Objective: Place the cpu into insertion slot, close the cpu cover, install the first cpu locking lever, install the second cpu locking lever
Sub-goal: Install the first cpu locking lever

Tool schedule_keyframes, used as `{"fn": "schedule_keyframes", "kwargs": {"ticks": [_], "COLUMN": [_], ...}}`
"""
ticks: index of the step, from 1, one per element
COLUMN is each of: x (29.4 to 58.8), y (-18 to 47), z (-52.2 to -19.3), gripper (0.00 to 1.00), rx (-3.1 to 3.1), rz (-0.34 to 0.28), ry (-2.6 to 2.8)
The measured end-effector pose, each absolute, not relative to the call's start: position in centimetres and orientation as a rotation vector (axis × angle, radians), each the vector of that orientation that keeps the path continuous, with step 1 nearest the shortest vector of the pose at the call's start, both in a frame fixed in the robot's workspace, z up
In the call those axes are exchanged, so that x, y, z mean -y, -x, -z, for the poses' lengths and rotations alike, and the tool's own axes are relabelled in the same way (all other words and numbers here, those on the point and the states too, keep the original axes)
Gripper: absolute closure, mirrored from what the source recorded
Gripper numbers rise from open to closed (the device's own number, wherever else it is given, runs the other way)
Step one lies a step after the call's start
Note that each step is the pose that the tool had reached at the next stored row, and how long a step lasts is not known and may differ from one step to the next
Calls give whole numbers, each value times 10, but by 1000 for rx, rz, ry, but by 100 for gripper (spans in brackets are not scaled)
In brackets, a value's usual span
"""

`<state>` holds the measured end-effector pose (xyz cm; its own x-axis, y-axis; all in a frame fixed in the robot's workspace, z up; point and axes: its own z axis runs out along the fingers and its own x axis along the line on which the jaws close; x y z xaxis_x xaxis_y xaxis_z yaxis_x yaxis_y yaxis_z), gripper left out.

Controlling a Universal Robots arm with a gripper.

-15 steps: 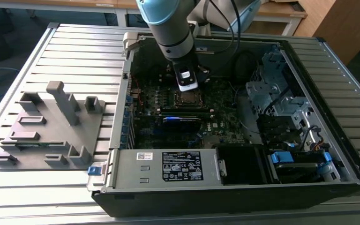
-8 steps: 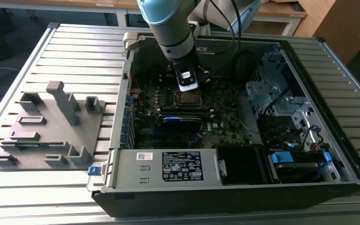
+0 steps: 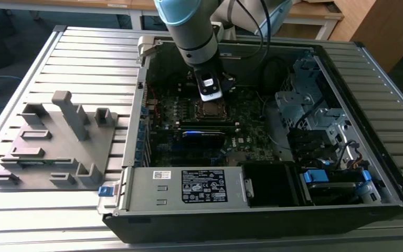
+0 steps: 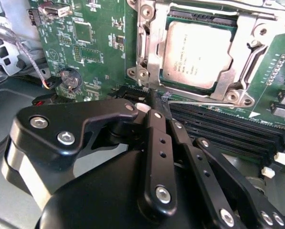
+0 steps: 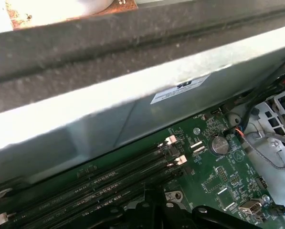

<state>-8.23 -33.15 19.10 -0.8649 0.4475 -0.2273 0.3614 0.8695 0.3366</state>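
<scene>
1. Exterior view: the arm (image 3: 191,31) comes down from the upper middle of the frame into the open computer case (image 3: 369,131); the case lies on a slatted metal table (image 3: 89,58); a grey fixture block (image 3: 54,142) sits on the table at the exterior view's left, close beside the case.
2. The gripper (image 3: 211,95) hangs just above the socket area, in the upper middle of the green circuit board (image 3: 251,142).
3. Second wrist view: the cpu (image 4: 199,52) lies flat in the insertion slot (image 4: 202,18), silvery top up; the slot's dark edge shows along one side of the chip.
4. The cpu cover (image 4: 154,52) is down over the chip; its frame bars lie on the chip's edges and the metal top shows through the window.
5. The jaws of the gripper (image 4: 160,97) are drawn together, the tips meeting or nearly so; they stand at the end of a thin silvery locking lever (image 4: 204,103) that runs along the socket's side, between the cover and the black memory slots (image 4: 228,129); I cannot tell whether they pinch the lever or only touch it.
6. A coin cell (image 4: 70,78) sits on the board, well apart from the socket; in the first wrist view it (image 5: 219,143) lies near the ends of the memory slots (image 5: 109,186).
</scene>
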Motion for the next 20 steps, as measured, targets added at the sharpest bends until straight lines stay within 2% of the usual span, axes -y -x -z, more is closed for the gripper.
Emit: {"fn": "schedule_keyframes", "kwargs": {"ticks": [20], "x": [327], "y": [92], "z": [-191], "gripper": [90], "rx": [-2742], "rz": [-409], "ry": [-611]}}
